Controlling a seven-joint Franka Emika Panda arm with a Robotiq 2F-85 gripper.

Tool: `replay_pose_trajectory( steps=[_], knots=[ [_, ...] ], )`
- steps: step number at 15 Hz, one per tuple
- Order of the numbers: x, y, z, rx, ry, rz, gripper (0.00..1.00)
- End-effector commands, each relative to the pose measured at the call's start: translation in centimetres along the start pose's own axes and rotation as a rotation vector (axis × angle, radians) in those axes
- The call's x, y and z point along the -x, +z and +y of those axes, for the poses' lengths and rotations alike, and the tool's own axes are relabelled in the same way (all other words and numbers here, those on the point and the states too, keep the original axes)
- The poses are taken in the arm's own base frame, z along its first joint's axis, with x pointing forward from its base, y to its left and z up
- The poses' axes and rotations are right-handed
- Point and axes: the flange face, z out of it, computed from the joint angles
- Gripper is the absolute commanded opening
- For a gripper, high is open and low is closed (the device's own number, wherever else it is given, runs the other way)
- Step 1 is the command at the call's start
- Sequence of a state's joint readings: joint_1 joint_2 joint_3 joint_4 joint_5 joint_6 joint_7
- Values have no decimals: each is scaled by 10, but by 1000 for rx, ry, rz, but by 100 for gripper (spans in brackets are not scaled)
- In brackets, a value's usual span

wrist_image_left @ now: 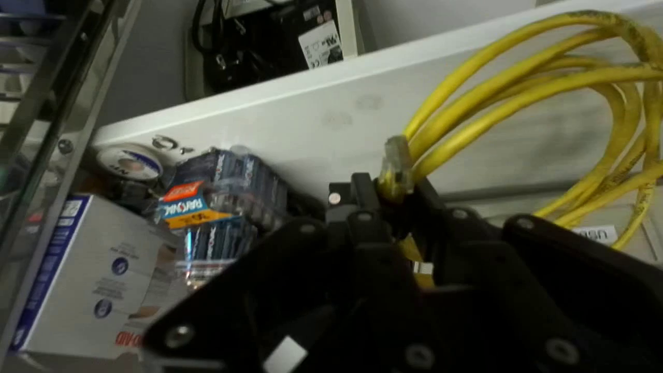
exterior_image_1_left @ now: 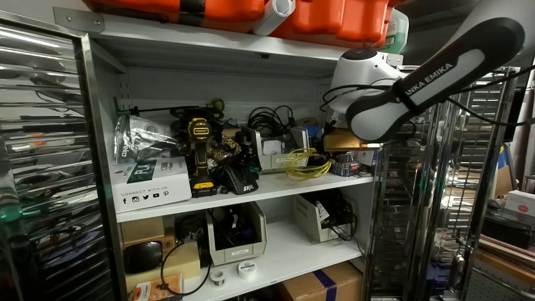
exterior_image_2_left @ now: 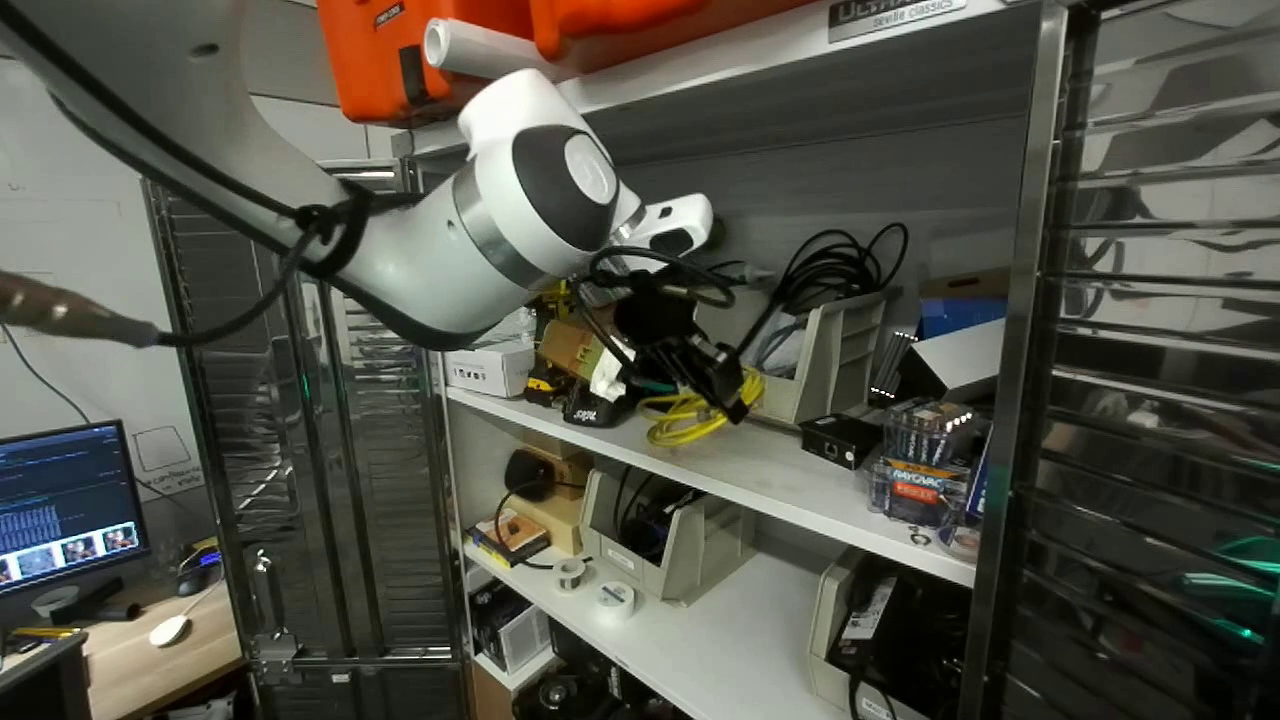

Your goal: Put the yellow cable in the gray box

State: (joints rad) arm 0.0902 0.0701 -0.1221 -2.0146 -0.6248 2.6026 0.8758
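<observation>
In an exterior view, the camera stands before the open cabinet (exterior_image_1_left: 234, 88), nearer its left end, facing slightly right. In an exterior view, it looks leftward from the right end, the arm (exterior_image_2_left: 430, 265) crossing the foreground. Both exterior views share the cabinet's interior and the cable (exterior_image_1_left: 310, 172). The wrist view, upside down, looks closely past the fingers (wrist_image_left: 366, 202) onto the cable.

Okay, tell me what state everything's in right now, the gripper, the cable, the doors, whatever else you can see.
Yellow cable: loosely coiled, gripped near one end.
Gripper: closed on that cable.
Upper gray box: open, things inside; yellow coil outside it.
Lower gray bins: open, holding black items.
Cabinet doors: swung open.
Cardboard box: taped shut.
Monitor: on.
</observation>
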Motion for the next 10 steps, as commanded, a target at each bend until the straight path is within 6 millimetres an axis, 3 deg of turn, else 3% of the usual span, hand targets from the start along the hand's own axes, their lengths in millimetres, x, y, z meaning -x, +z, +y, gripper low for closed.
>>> replay_pose_trajectory(
  steps=[1,4,10],
  knots=[
    [-10,-35,7,-4,100,160,13],
    [-32,-35,2,34,207,270,13],
    [-86,-18,-29,40,425,451,11]
  ],
)
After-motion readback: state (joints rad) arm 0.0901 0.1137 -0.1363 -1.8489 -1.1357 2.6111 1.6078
